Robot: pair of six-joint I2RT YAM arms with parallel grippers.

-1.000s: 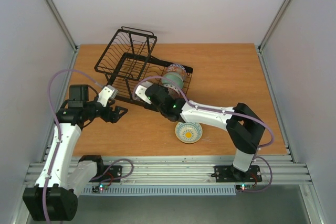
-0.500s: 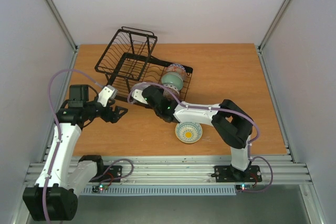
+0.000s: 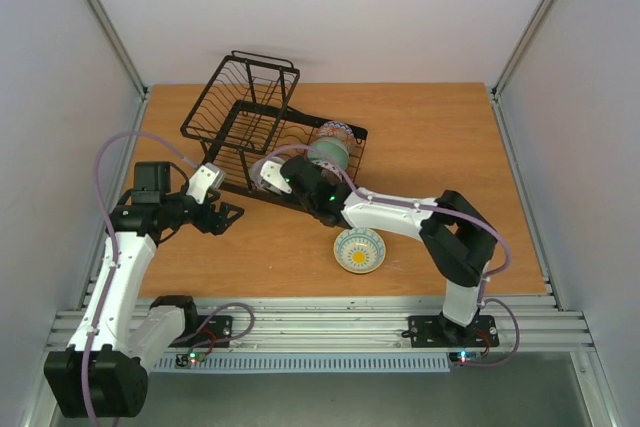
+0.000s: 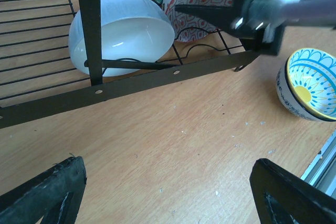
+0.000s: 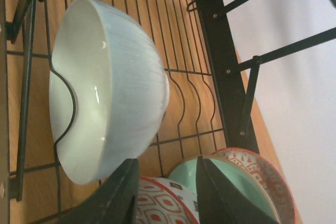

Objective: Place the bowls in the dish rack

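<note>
Blue-patterned bowl (image 3: pixel 359 250) sits outside dish rack (image 3: pixel 250 127) (right arm (image 3: pixel 390 215) between).

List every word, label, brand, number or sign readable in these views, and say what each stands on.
None can be read.
The red-and-white bowl and the blue-patterned bowl carry only painted patterns, no letters.
The white bowl, green bowl and dish rack are plain.
The right arm and left arm show no legible marking.
</note>
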